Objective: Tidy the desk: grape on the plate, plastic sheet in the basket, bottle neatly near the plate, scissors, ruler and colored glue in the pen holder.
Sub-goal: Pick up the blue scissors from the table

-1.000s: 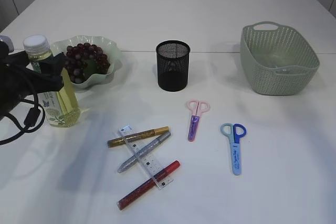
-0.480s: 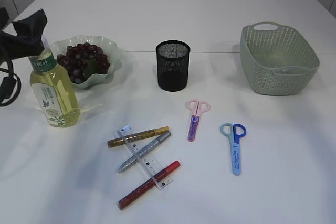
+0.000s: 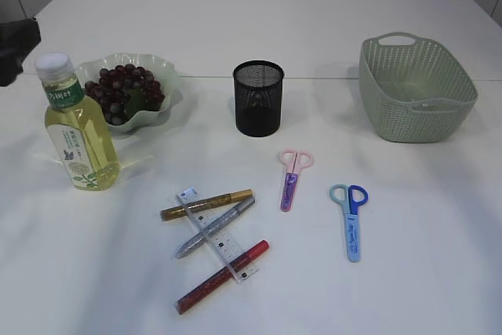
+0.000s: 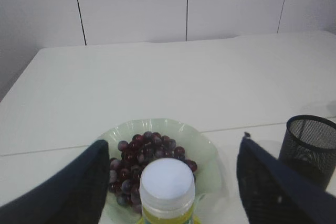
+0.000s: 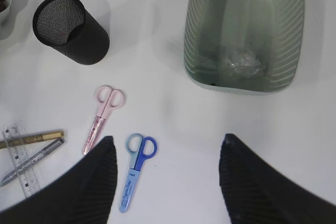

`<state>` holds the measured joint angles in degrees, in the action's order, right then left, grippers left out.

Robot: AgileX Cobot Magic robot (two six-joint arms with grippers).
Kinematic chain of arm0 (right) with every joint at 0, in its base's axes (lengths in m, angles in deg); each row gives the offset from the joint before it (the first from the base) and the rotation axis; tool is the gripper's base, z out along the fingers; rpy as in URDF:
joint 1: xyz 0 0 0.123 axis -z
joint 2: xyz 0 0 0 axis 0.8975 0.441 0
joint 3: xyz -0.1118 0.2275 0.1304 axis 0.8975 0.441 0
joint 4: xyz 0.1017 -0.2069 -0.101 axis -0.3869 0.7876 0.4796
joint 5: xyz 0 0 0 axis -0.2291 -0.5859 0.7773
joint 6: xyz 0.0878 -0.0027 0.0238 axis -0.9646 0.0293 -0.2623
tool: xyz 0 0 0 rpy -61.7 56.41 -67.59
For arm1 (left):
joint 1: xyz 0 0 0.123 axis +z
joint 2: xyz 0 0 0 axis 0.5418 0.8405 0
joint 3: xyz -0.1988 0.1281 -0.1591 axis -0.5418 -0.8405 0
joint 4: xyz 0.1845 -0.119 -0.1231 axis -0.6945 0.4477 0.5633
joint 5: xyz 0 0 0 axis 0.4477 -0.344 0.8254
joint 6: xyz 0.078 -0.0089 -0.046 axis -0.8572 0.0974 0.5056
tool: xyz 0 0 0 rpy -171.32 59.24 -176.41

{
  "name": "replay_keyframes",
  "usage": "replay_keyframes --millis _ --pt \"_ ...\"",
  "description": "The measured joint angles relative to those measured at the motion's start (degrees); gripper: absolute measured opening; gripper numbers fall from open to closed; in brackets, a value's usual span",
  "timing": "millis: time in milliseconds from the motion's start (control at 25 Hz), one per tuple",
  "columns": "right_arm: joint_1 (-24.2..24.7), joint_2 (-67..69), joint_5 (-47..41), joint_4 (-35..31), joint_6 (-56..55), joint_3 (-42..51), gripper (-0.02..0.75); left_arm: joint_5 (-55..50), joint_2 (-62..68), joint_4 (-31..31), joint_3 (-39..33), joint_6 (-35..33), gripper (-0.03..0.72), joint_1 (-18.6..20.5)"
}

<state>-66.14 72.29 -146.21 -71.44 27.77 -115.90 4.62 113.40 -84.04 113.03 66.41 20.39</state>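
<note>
Black and spread wide, your left gripper hangs high to the left of the bottle, its fingers clear of the white cap, touching nothing. The bottle stands upright just left of the plate, which holds the grape bunch. Your right gripper is also open and empty, high over the table. Right of the plate stands the mesh pen holder; farther right, the basket with the crumpled plastic sheet inside. In front of the plate lie the ruler and three glue pens, crossing; right of them the pink scissors and blue scissors
</note>
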Motion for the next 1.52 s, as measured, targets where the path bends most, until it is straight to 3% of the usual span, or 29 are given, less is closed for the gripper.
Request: replay_keyframes --millis 400,640,1080,1280,1520 --pt "0.0 0.0 0.0 -1.0 -1.2 0.0 0.484 -30.0 -12.1 2.4 3.4 -0.1 0.522 0.0" --pt "0.0 0.0 0.0 -2.3 -4.4 0.0 0.484 -45.5 -15.2 2.6 10.4 -0.1 0.522 0.0" --pt "0.0 -12.6 0.0 -4.3 -6.9 13.5 0.484 -53.1 -16.2 2.4 26.7 -0.1 0.522 0.0" --pt "0.0 -20.8 0.0 -4.4 -7.4 19.9 0.484 -54.5 -16.7 2.4 28.2 -0.1 0.522 0.0" --pt "0.0 -24.8 0.0 -4.4 -7.5 21.0 0.484 -65.1 -18.5 2.4 28.4 -0.1 0.522 0.0"
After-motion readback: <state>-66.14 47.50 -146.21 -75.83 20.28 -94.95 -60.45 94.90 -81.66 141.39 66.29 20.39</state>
